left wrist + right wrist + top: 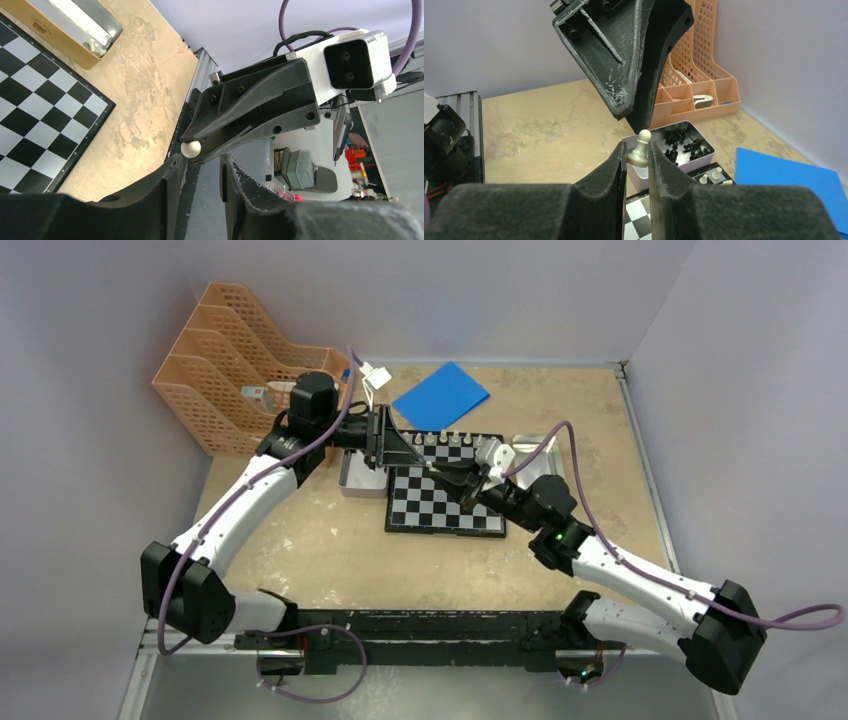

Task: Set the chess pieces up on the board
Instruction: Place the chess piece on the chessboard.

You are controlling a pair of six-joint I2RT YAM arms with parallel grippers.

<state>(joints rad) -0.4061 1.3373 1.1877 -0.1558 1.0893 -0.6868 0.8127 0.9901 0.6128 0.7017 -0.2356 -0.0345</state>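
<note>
Currently the white pawn (640, 150) is up in the air over the middle of the board (430, 512). It's pinched low on its body between the right gripper (638, 159) pads, head sticking out and leaning slightly. The left gripper (201, 166) sits right at that head, fingers partly apart with nothing between them. Handling guess: tiny, light, rigid, smooth and rounded, so it probably twists or squirts out of any pinch that isn't square; not fragile. Best spot looks like the neck just under the head, since the right pads already cover the base; a grab on the ball itself would likely slip. Hard to read: the pawn base is buried between the pads, and I can't tell whether a left fingertip touches the head or just clears it. The left wrist view shows only the cream head, and the top view doesn't resolve the pawn at all. The black pieces (680, 141) in the tin (684, 167) left of the board are a jumble, types unreadable. The cream pieces (445, 438) along the far row are too small to identify.
</note>
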